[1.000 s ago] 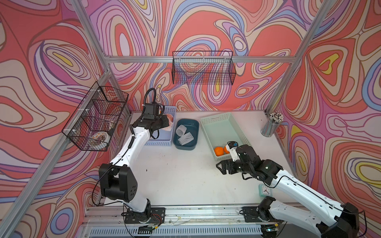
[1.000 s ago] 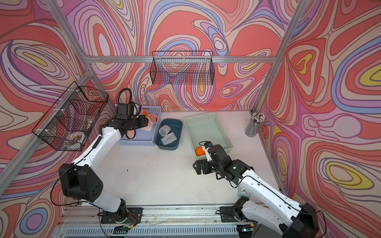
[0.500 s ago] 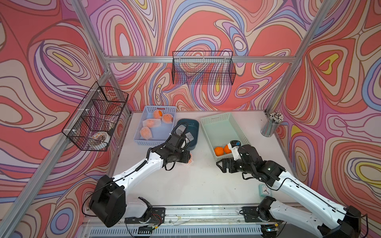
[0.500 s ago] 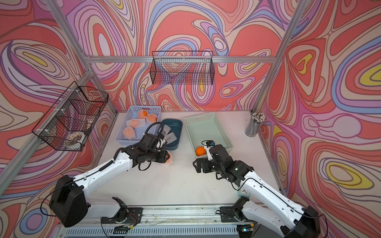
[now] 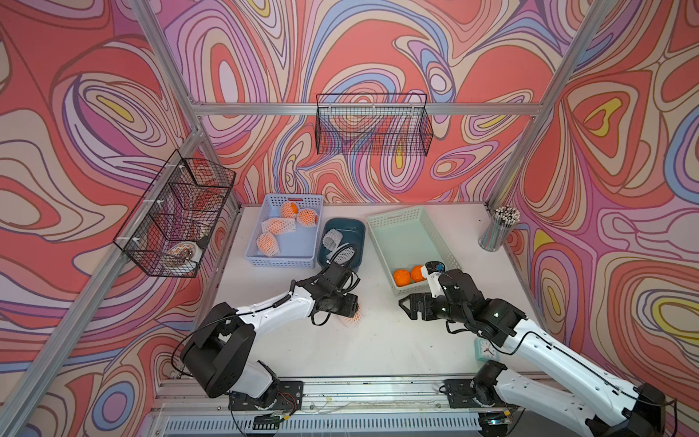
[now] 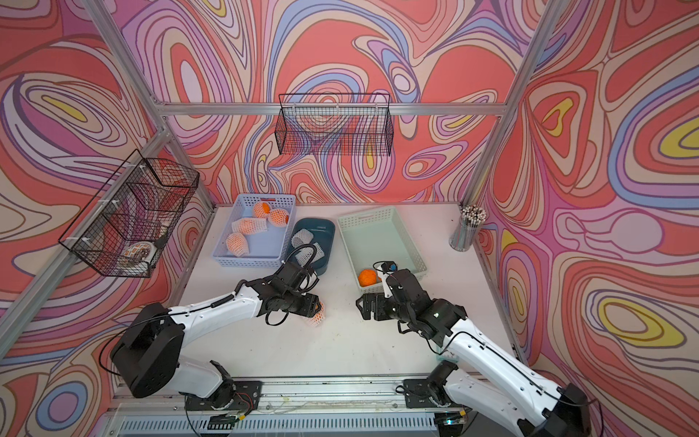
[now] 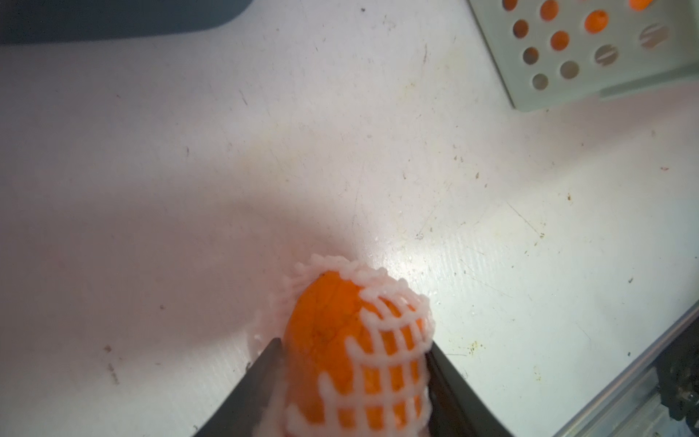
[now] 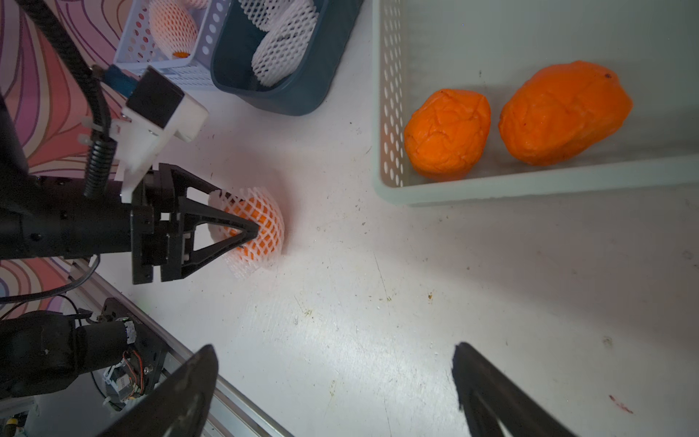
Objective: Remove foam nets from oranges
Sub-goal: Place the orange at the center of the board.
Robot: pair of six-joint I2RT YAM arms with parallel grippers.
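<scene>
Wall basket [image 5: 159,204]: contents blurred behind its mesh. Blue basket [image 5: 281,261]: four netted oranges [image 5: 267,244]. Tub [image 5: 357,234]: empty nets [image 5: 332,238], partly crossed by a cable [image 5: 342,249]. Bench [image 5: 378,348], centre: left pincer [image 7: 351,346] pinches an orange [image 7: 333,321] through its net [image 7: 393,340]; the wrist view cuts off both. Green basket [image 5: 378,238]: two bare oranges [image 5: 401,277], one half hidden by the right arm [image 5: 529,340]. Right pincer [image 8: 334,348]: spread wide, empty. Clock [image 5: 485,350]: partly covered, dial unreadable.
</scene>
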